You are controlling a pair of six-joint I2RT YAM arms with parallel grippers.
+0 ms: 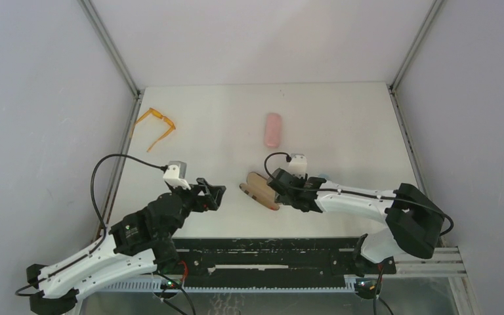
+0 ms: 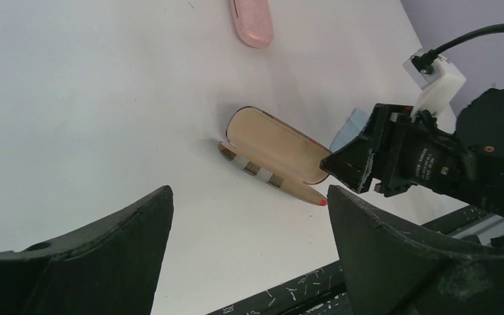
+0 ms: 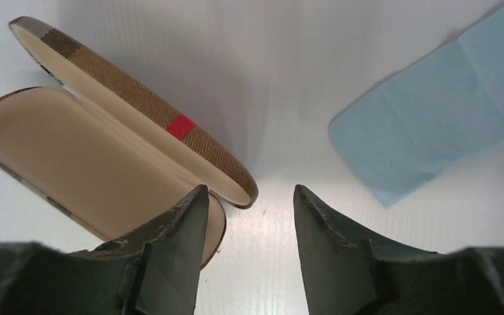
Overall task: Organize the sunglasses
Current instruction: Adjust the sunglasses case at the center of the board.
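Your orange sunglasses [image 1: 167, 123] lie at the far left of the counter [image 1: 341, 131], right by its left edge, with their arms unfolded. They are well apart from both arms.

Your left gripper [image 2: 249, 189] hangs above the near part of the counter with its jaws spread wide and nothing between them. It points across towards the brown case [image 3: 85, 164] and the other arm.

The brown case lies open near the middle of the counter, close to the near edge. Its cream lining faces up, and its checked lid, which bears a small red patch, is tipped back.

Your right gripper [image 3: 249, 193] sits low over the right end of that case. Its jaws stand partway apart and nothing is clamped between them. In the wrist view its left finger [image 3: 177, 243] overlaps the rim of the lower shell, and you cannot tell from here whether it touches.

A light-blue cloth [image 3: 440, 111] lies flat on the counter just right of the case, beside the right gripper.

A pink case [image 1: 273, 129] lies closed farther back, near the middle of the counter, apart from the brown case.
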